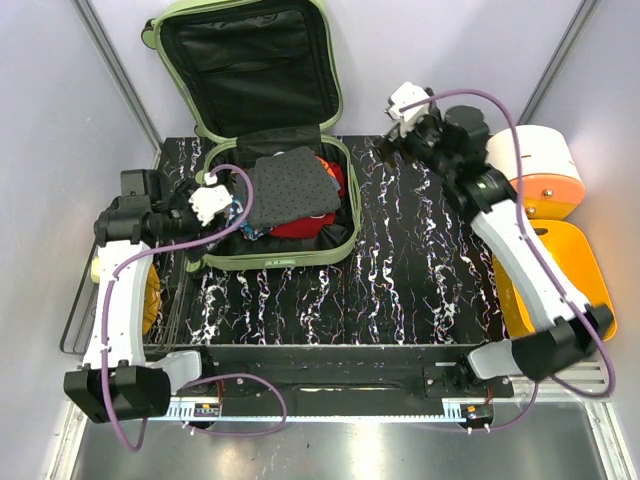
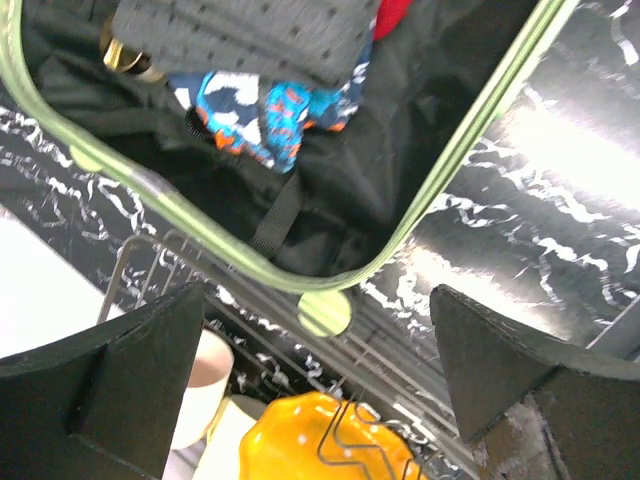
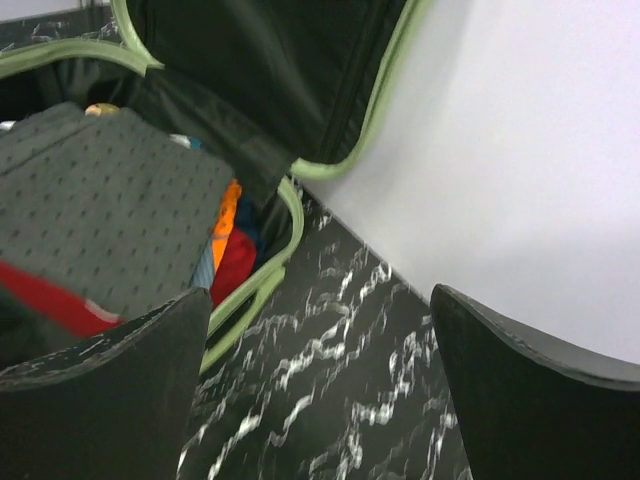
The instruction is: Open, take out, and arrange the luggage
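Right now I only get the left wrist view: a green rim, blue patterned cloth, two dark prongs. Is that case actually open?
Observer: Yes. The luggage lies open, its lid raised at the back with black lining showing.
Operator: Where's the other arm?
Observer: The right pincer is open and empty, over the marbled table near the lid's right corner.
Operator: Anywhere to put the clothes?
Observer: A yellow-orange tray sits beside the table's right edge.

The raised lid (image 1: 250,70) blocks the back; clothes (image 1: 290,190) fill the suitcase (image 1: 280,258); the table (image 1: 420,270) beside it has room.
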{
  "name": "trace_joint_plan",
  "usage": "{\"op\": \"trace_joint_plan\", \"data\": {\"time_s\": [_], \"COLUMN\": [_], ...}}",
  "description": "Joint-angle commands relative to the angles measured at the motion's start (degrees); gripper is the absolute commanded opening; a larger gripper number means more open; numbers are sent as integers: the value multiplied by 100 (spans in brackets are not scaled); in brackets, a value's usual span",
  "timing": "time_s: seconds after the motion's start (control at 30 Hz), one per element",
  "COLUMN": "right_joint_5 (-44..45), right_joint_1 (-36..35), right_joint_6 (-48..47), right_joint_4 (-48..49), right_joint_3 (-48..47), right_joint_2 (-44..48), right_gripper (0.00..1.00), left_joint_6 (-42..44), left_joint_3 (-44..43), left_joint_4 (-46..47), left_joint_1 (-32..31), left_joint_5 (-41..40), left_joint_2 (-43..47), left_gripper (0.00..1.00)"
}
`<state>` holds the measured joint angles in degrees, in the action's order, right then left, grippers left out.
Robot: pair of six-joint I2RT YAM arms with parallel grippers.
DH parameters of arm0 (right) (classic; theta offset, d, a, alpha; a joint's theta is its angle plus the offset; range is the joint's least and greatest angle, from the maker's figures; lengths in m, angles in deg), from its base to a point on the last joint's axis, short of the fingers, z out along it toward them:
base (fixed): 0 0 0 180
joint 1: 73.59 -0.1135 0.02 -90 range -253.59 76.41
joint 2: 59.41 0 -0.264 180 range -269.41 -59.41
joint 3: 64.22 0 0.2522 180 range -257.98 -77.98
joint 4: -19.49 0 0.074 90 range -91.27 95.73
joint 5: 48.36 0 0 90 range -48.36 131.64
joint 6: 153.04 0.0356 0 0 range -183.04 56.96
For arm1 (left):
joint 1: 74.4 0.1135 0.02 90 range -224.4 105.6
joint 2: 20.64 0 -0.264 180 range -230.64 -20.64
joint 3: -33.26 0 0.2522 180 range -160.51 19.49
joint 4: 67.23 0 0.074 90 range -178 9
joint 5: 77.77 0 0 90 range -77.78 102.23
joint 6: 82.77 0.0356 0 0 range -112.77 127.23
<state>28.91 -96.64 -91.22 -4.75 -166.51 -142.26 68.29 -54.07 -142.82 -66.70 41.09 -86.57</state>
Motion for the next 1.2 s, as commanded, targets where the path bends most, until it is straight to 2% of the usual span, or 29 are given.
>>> {"op": "trace_joint_plan", "data": {"time_s": [0.0,0.17,0.2,0.27,0.37,0.4,0.63,0.83,0.93,0.97,1.13,1.17], "right_joint_5": [245,754,789,955,904,895,1001,702,597,483,-167,-229], "right_joint_1": [388,1090,1449,1820,2803,3171,4429,4845,4889,4889,4880,4880], "right_joint_6": [550,876,850,727,332,114,-670,-662,-644,-662,-1074,-1258], "right_joint_4": [-2426,-4416,-4923,-5531,-5973,-6001,-5878,-5430,-5412,-5499,-6105,-6167], "right_joint_3": [301,424,468,679,969,1117,1707,1901,1936,1936,2225,2452], "right_joint_2": [760,1165,1209,1297,1447,1551,1421,604,270,252,830,971], "right_gripper": [100,100,100,100,100,100,100,98,87,74,42,32], "left_joint_6": [-1215,-1886,-2035,-2185,-2370,-2440,-2450,-2414,-2414,-2397,-2397,-2414], "left_joint_3": [-89,-9,26,78,149,158,184,377,377,369,334,307], "left_joint_4": [143,469,504,680,812,830,909,997,1005,1005,1005,1005], "left_joint_1": [-611,-1394,-1464,-1623,-1772,-1799,-1983,-1992,-2001,-2001,-2001,-2001], "left_joint_5": [-38,-232,-215,-179,-91,-91,-170,-223,-241,-258,-223,-206], "left_joint_2": [247,265,265,265,221,212,256,414,450,450,458,450], "left_gripper": [99,99,99,99,99,99,99,99,99,99,99,99]}}
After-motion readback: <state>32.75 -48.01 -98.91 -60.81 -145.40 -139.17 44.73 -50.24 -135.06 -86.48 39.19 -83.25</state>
